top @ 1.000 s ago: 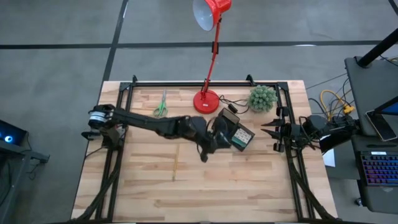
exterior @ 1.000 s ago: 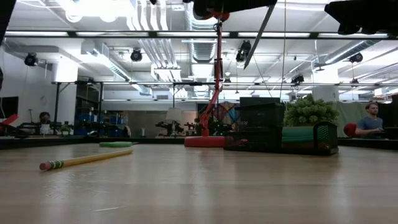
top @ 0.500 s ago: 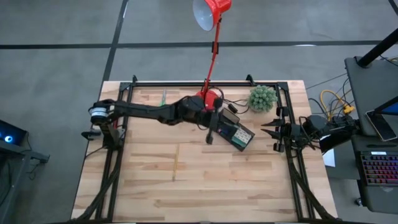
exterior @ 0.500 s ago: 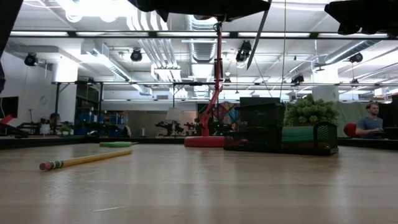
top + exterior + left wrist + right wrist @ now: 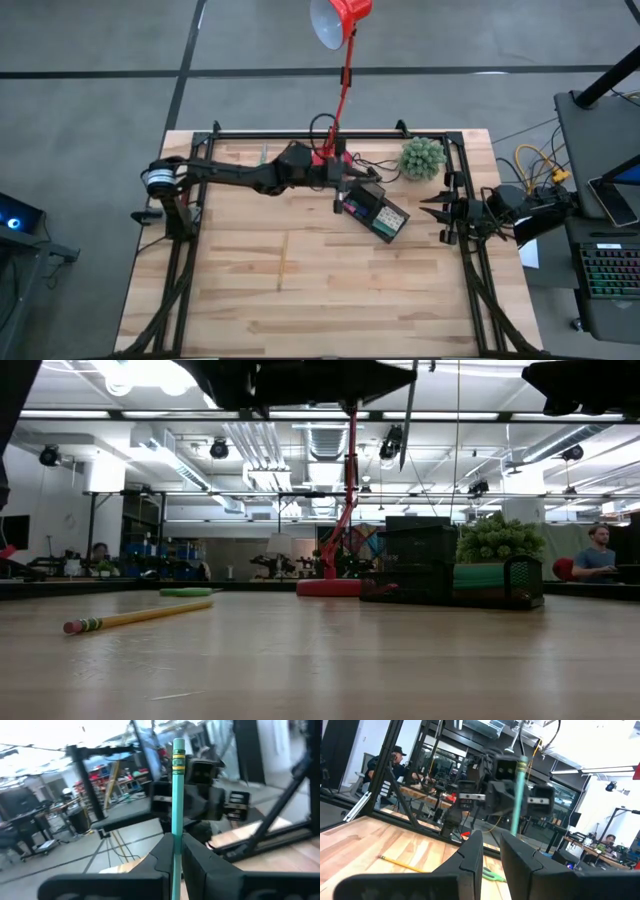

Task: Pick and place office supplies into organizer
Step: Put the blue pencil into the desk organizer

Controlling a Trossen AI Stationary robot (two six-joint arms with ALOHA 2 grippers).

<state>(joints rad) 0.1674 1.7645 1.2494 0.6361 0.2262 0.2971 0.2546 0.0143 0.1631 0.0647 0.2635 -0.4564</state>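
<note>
My left gripper (image 5: 340,193) is up in the air, just left of the black organizer (image 5: 378,214), and is shut on a teal pen (image 5: 178,795) that has a ferrule and eraser at one end. In the low view the pen (image 5: 406,420) hangs high above the table. The organizer rests on the table and holds small pink and green pieces. A yellow pencil (image 5: 135,617) and green-handled scissors (image 5: 492,876) lie flat on the wood. My right gripper (image 5: 437,211) waits at the table's right edge, slightly open and with nothing between its fingers (image 5: 470,852). My left gripper pinches the teal pen's shaft (image 5: 176,836) between its two fingers, below the eraser end. The fingers reach out roughly level and lie across the pen. The pen stands nearly upright in the hold, lifted well clear of the table.
A red desk lamp (image 5: 340,40) stands with its base (image 5: 328,587) at the far middle, partly under my left arm. A green ball plant (image 5: 422,157) sits right of it. Black frame rails run along the table's edges. Bare wood fills the near half.
My left gripper has swung toward the table's far edge with the teal pen and has rolled at the wrist. The pen now stands more upright than before. It has stayed lifted clear the whole time.
</note>
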